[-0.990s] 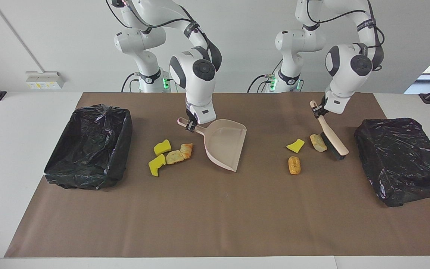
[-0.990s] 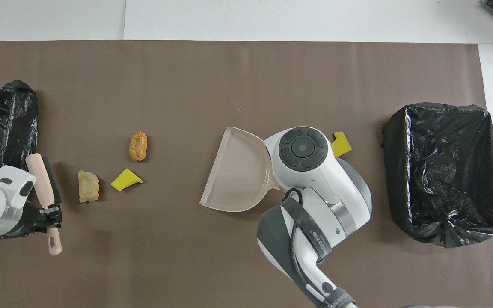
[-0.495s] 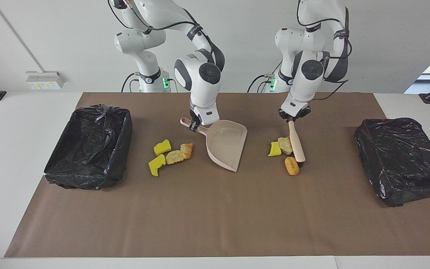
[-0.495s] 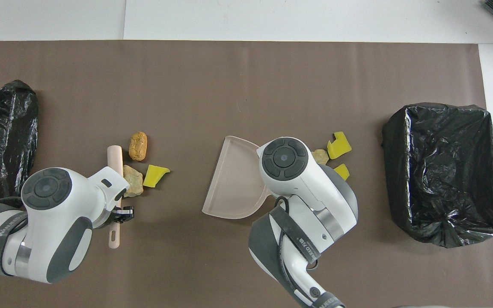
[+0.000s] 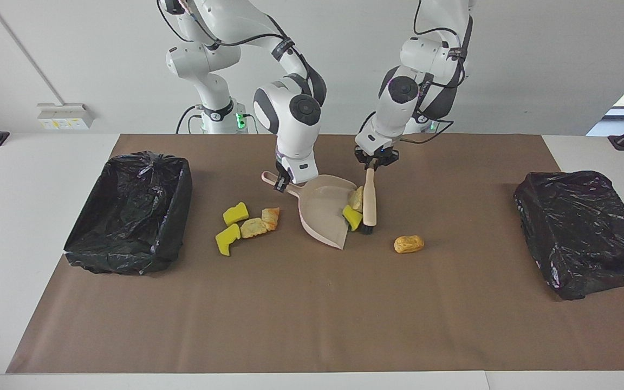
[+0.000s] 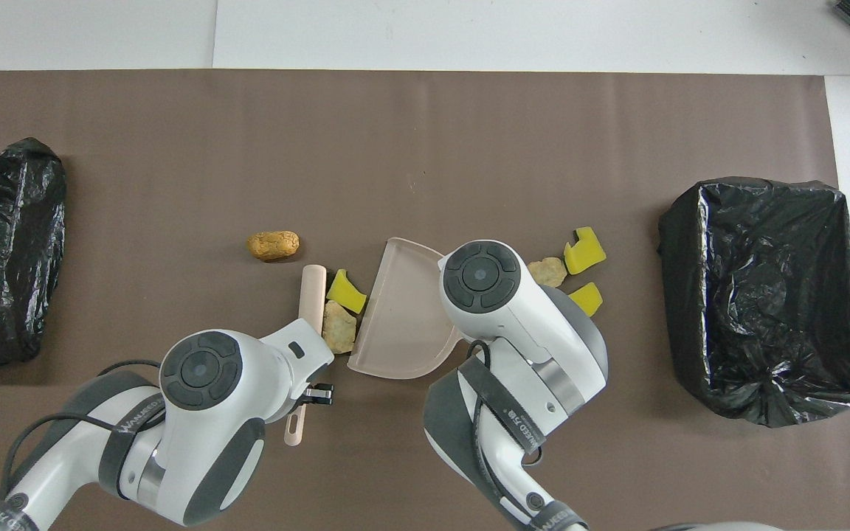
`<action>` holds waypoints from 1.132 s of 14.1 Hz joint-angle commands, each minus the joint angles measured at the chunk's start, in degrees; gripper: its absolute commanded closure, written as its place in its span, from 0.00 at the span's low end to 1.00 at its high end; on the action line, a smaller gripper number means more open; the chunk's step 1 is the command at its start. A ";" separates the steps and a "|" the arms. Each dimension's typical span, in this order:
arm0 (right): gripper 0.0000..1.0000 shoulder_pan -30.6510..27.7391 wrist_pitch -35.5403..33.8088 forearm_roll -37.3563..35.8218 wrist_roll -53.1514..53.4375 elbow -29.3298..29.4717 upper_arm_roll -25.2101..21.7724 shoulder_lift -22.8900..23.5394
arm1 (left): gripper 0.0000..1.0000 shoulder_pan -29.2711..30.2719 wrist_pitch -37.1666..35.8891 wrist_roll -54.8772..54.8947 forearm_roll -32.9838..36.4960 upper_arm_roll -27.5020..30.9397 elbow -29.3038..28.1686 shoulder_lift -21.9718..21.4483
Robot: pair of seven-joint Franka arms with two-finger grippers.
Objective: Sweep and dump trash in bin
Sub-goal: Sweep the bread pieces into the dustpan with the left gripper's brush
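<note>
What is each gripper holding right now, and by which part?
The left gripper holds the brush near its handle's end; the right gripper holds the dustpan by its handle.

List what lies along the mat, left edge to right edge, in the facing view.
Open lined bin → scrap cluster → dustpan → brush → stray orange lump → second black-bagged bin.

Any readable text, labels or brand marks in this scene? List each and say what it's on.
"WANJEED", as far as it can be made out: printed on the grey strap on the left arm, overhead view.
Print on the grey strap on the right arm: too small to read.
Yellow stickers on the wall box, facing view: too small to read.
No other text shows.
</note>
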 commanded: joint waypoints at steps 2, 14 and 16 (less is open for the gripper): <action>1.00 -0.66 0.71 -1.13 1.25 -0.43 0.40 -0.08 | 1.00 -2.71 -9.15 -4.98 -2.10 1.02 10.47 1.52; 1.00 -0.83 1.23 -1.13 1.42 -0.87 0.40 -0.08 | 1.00 22.85 -3.73 20.36 13.54 1.72 13.48 6.96; 1.00 -1.53 2.28 -0.17 1.95 -2.10 0.40 -0.26 | 1.00 25.67 -3.20 27.60 13.72 1.72 14.44 8.89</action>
